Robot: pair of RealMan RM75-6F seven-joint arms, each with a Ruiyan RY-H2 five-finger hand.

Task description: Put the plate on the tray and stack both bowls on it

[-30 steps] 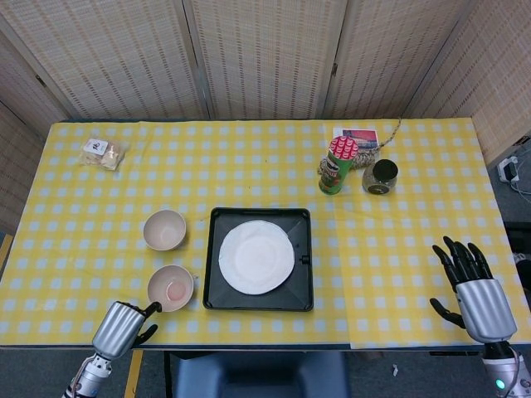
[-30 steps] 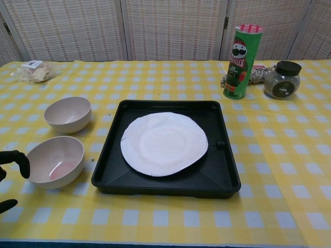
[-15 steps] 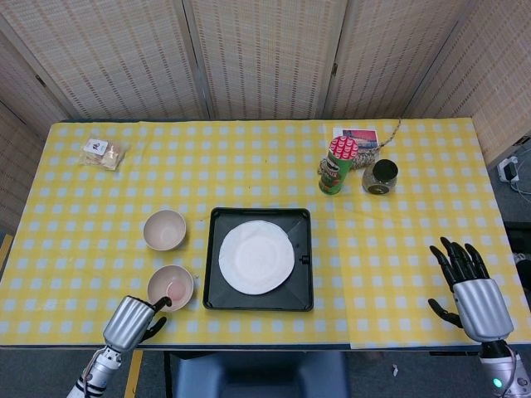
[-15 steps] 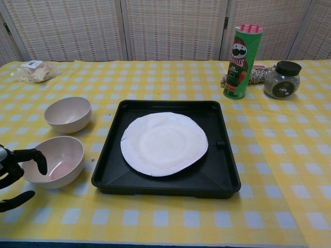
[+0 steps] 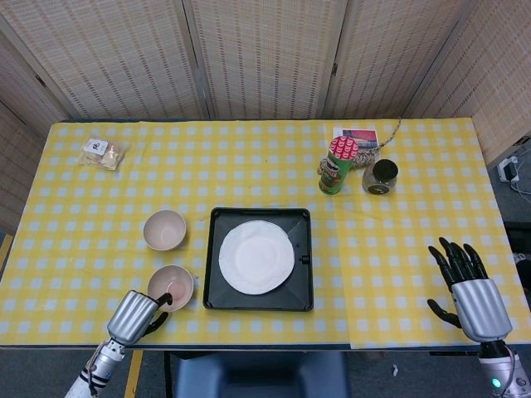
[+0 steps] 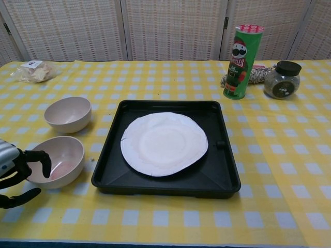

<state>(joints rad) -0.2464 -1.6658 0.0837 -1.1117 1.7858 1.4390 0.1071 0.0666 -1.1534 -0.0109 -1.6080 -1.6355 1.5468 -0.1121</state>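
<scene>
Left robot hand (image 6: 18, 173) sits low at the near-left edge of the surface (image 5: 415, 249), fingers curled, one dark fingertip hooked over the near rim of the closer bowl (image 6: 56, 160) and the thumb low on the outside of it; looks like the start of a pinch on the rim, but the chest view cuts the hand off so whether it actually grips is unclear. Head view shows the same hand's silver back (image 5: 133, 313) just below that bowl, forearm running off the bottom edge. Right robot hand (image 5: 467, 286) hovers over the near-right of the surface, palm down, fingers spread wide, holding nothing. Plate (image 6: 164, 143) lies flat inside the black tray (image 6: 217, 183), centre of the surface. Second bowl (image 6: 68, 113) stands upright just behind the closer one, left of the tray, apart from it. Compared with a second ago the left hand has pushed in toward the bowl: its fingers were short of the rim then and now reach over it. Right hand, plate, tray and both bowls unmoved.
</scene>
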